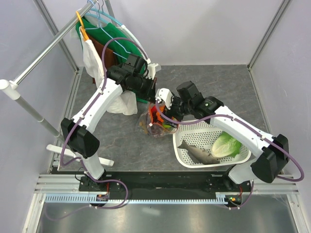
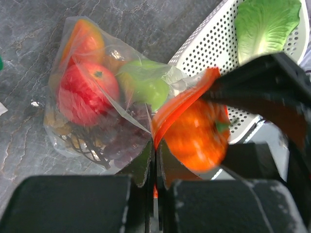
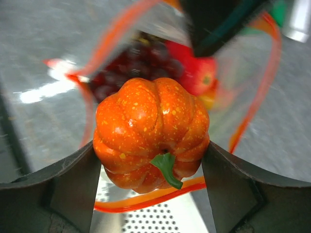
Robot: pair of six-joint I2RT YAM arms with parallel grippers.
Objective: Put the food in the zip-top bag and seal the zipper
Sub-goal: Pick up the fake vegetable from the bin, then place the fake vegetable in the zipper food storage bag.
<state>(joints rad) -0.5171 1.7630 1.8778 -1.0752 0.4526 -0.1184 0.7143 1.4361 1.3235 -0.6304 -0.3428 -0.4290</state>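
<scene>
Right wrist: right gripper (image 3: 151, 162) clasps the pumpkin (image 3: 148, 121), zip-top bag (image 3: 231, 104) gaping straight ahead; left gripper (image 2: 155, 170) pinches its zipper (image 2: 182, 104). Likely forward, then release.

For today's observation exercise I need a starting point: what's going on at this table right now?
The left gripper is pinching the orange-red zipper strip of the clear bag, holding its mouth open. The right gripper grips a small orange pumpkin at that mouth, not yet inside. A red apple, a green apple and dark grapes are already in the bag. A grey fish and a lettuce lie in the white basket.
</scene>
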